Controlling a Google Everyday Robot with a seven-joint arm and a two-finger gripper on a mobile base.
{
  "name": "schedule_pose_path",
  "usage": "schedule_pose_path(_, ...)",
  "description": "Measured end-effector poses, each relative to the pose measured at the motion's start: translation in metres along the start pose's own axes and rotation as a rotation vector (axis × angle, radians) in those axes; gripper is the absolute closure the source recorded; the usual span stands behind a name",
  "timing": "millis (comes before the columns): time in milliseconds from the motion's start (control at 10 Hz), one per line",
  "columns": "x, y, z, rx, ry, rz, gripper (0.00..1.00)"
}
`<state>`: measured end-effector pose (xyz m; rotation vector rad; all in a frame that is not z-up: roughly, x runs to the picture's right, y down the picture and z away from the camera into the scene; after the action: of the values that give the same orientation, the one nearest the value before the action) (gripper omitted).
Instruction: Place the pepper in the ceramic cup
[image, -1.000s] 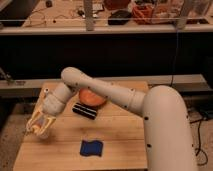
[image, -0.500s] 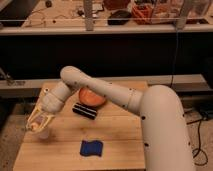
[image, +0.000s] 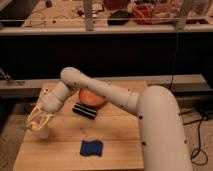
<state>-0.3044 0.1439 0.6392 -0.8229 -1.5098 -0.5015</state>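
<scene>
While closed, tool (image: 36, 122) over ceramic cup (image: 43, 133)

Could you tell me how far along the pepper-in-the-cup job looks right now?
Done: the arm has reached the table's left edge. In hand: the shut hand sits right over a pale object that may be the cup. Whether it holds the pepper cannot be told for sure, but something orange, likely the pepper, shows there. Left: release and withdraw. The orange bowl sits untouched.

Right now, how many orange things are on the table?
2: the shallow orange bowl behind the arm, and something orange, likely the pepper, at the gripper above the ceramic cup, far left. More may hide behind the arm.
</scene>
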Motion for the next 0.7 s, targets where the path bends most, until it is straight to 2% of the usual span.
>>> schedule_pose_path(500, 0.018, -0.003, 0.007, 0.013, -0.031, 0.009, 0.98)
schedule_pose_path(700, 0.023, -0.007, 0.007, 0.016, -0.037, 0.011, 0.81)
